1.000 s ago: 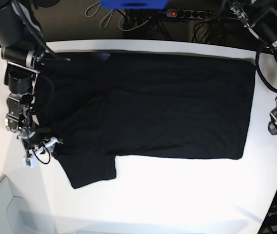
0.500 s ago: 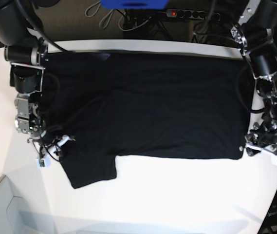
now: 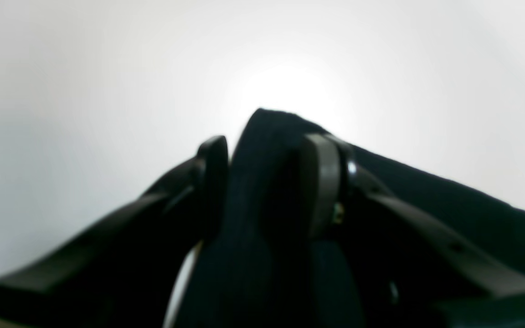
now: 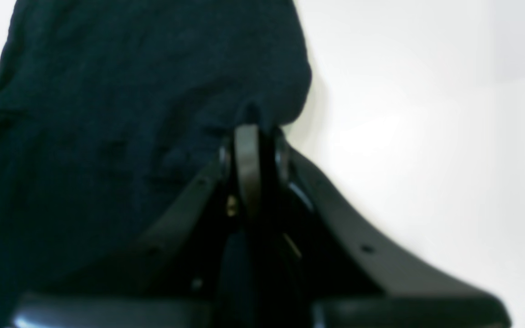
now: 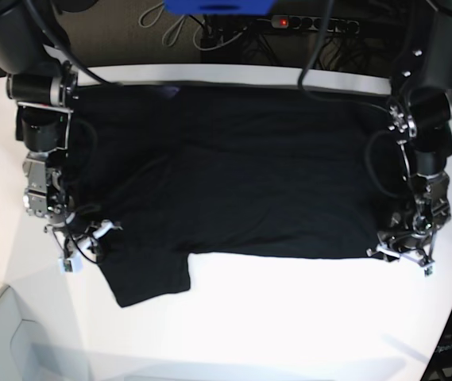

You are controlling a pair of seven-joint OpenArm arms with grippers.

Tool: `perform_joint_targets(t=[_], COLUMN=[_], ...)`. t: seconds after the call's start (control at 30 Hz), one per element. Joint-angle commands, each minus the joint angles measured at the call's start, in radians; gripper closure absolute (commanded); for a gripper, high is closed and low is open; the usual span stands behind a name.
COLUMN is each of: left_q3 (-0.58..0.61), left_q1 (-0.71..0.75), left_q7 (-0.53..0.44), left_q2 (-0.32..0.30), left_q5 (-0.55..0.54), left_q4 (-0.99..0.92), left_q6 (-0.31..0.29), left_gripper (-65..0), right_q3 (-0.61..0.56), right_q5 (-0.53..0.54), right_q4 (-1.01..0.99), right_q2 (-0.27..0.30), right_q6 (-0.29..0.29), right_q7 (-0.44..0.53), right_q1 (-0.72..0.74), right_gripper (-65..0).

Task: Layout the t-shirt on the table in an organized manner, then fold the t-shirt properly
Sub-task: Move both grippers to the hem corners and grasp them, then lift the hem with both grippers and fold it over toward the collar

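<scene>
T-shirt: the black t-shirt (image 5: 241,171) lies spread flat on the far half of the table, long side running left to right in your base view. One short sleeve sticks out toward the near edge at the lower left.

Shirt corners: the lower right corner sits under the left gripper; the lower left edge, just above the sleeve, sits at the right gripper.

Left gripper: the left gripper (image 5: 404,246) is on your base view's right. In its wrist view, the two fingers (image 3: 324,182) are part open over the shirt's corner — there is a clear gap between them, and they don't pinch the cloth yet.

Right gripper: the right gripper (image 5: 83,238) is on your base view's left. In its wrist view the jaws are pressed together at the shirt's edge (image 4: 153,100). The blur keeps you from seeing whether any cloth is caught between them.

Table: the white table (image 5: 289,317) is bare across its near half, with a curved edge at the back.

Beyond the table: cables and a power strip (image 5: 309,22) with a red light lie on the floor past the far edge.
</scene>
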Motion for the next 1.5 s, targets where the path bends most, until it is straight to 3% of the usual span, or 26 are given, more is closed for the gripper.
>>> perform_joint_targets(t=[0.0, 0.17, 0.57, 0.63, 0.73, 0.77, 1.03, 1.23, 1.47], left_q3=[-0.002, -0.003, -0.003, -0.003, -0.006, -0.006, -0.008, -0.01, -0.003], left_q1=[-0.033, -0.031, -0.01, -0.005, -0.005, -0.005, -0.01, -0.005, 0.026], left_q7=[-0.033, -0.083, -0.088, -0.088, -0.088, -0.086, -0.077, -0.076, -0.074], left_q2=[-0.011, -0.002, -0.004, -0.002, 0.004, 0.012, 0.019, 0.018, 0.01], left_q5=[0.013, 0.077, 0.079, 0.079, 0.077, 0.077, 0.076, 0.074, -0.066], left_q4=[0.0, -0.013, -0.095, -0.095, -0.086, -0.086, -0.084, -0.084, -0.084], left_q6=[-0.004, -0.004, -0.004, -0.004, -0.004, -0.004, -0.011, -0.013, -0.013], left_gripper=[-25.6, -25.6, -24.5, -18.6, -1.6, 0.0, 0.0, 0.0, 0.0], right_q3=[0.0, 0.0, 0.0, 0.0, 0.0, 0.0, 0.008, 0.009, 0.009], right_q5=[-0.011, -0.011, -0.011, -0.011, -0.011, -0.011, -0.002, -0.002, -0.002], right_q4=[0.008, 0.008, 0.008, 0.008, 0.008, 0.009, 0.015, 0.259, 0.45], right_q2=[0.01, 0.01, 0.01, 0.01, 0.01, 0.01, 0.01, 0.008, -0.024], right_q6=[0.002, 0.002, 0.002, 0.002, 0.002, 0.002, 0.006, 0.006, 0.006], right_q7=[-0.016, -0.018, -0.021, -0.021, -0.018, -0.018, -0.013, -0.021, -0.022], right_q1=[0.018, 0.018, 0.018, 0.018, 0.018, 0.018, 0.022, -0.074, -0.196], right_gripper=[0.0, 0.0, 0.0, 0.0, 0.0, 0.0, 0.0, 0.0, 0.0])
